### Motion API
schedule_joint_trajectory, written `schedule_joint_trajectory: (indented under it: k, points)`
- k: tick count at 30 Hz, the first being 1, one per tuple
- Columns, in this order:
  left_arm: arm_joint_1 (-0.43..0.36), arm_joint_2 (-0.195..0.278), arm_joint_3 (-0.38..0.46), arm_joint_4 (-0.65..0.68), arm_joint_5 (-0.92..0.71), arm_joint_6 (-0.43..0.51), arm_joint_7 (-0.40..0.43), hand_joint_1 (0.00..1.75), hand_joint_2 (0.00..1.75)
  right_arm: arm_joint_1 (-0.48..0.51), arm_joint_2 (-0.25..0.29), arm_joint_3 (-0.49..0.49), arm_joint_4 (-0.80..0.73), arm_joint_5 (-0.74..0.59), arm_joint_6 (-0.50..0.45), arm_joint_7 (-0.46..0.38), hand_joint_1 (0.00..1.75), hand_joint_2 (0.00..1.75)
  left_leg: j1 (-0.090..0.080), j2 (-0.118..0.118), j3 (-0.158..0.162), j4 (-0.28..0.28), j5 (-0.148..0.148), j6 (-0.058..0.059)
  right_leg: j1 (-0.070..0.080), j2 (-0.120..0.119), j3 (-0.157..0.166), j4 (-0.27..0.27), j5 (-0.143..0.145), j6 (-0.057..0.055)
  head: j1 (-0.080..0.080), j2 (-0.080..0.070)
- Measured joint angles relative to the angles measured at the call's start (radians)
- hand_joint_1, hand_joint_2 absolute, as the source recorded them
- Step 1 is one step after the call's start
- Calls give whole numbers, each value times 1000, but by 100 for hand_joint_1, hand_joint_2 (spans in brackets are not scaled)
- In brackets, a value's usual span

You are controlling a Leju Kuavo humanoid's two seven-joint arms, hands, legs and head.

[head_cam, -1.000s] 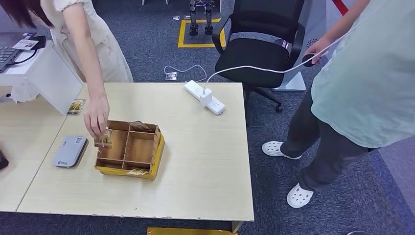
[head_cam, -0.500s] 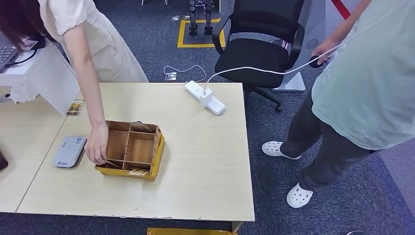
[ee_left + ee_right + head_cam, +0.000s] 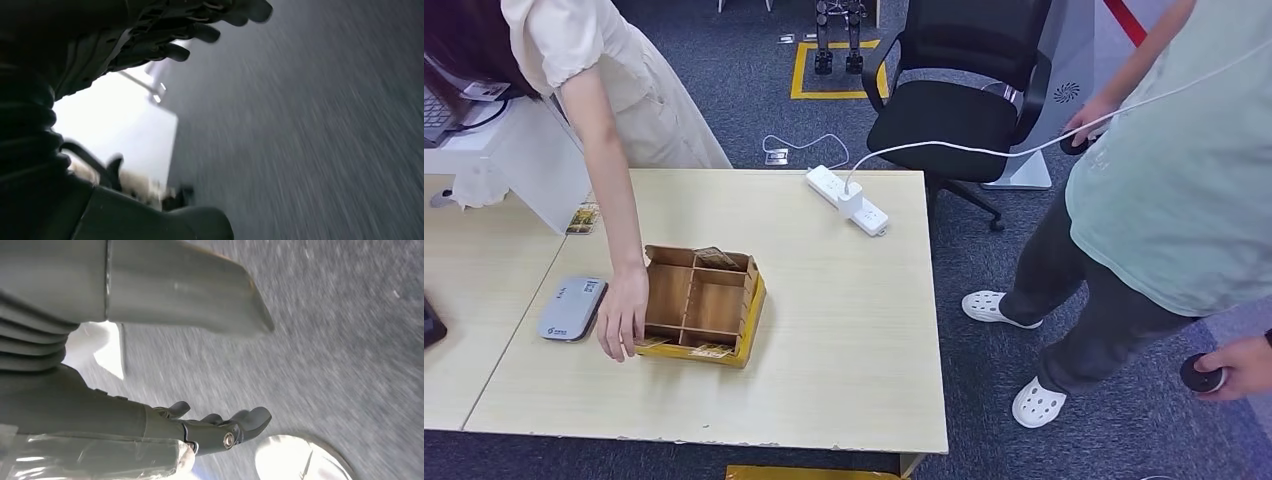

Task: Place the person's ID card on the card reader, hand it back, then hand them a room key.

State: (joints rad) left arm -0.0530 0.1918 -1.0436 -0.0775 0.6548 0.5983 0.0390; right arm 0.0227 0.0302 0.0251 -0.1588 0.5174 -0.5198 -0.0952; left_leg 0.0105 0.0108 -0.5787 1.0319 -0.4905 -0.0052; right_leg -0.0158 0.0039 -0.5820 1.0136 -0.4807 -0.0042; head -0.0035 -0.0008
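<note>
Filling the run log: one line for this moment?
stage: pre-start | left hand: open, hanging | right hand: open, hanging | person's hand: at box, beside reader | reader: bare

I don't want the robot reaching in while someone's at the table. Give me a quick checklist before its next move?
1. Table free of people: not ok, a person's hand rests at the wooden box.
2. Card reader unobstructed: ok, nothing on it.
3. ID card offered: cannot tell.
4. Left hand free: ok, fingers spread, holding nothing.
5. Right hand free: ok, holding nothing.
</note>
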Motion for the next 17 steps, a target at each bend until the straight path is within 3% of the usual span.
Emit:
schedule_joint_trajectory:
  k: [5,8,9,12,17]
  points:
    - [18,-90,116,-31,-62,-77,-13,0,175,15,1,-37,-14,-72,74,3,0,175,0,0,0,0,0,1,0,0,0,0,-1,1,0,0]
    - [30,-113,193,-50,-111,-122,-13,0,44,23,1,-46,-28,-110,113,10,0,175,1,0,1,0,-1,1,1,0,0,0,-1,1,0,0]
    - [35,-119,220,-57,-129,-137,-14,0,0,26,1,-48,-34,-124,126,13,0,131,1,0,1,0,0,1,1,0,0,0,-1,1,0,0]
    - [50,-132,298,-78,-180,-182,-15,0,0,35,1,-50,-50,-162,164,21,0,0,1,0,1,0,0,1,1,0,1,0,-1,1,0,0]
    - [73,-146,411,-110,-254,-246,-16,0,0,49,1,-50,-76,-217,219,33,0,0,1,0,1,0,0,1,1,0,1,0,-1,1,0,0]
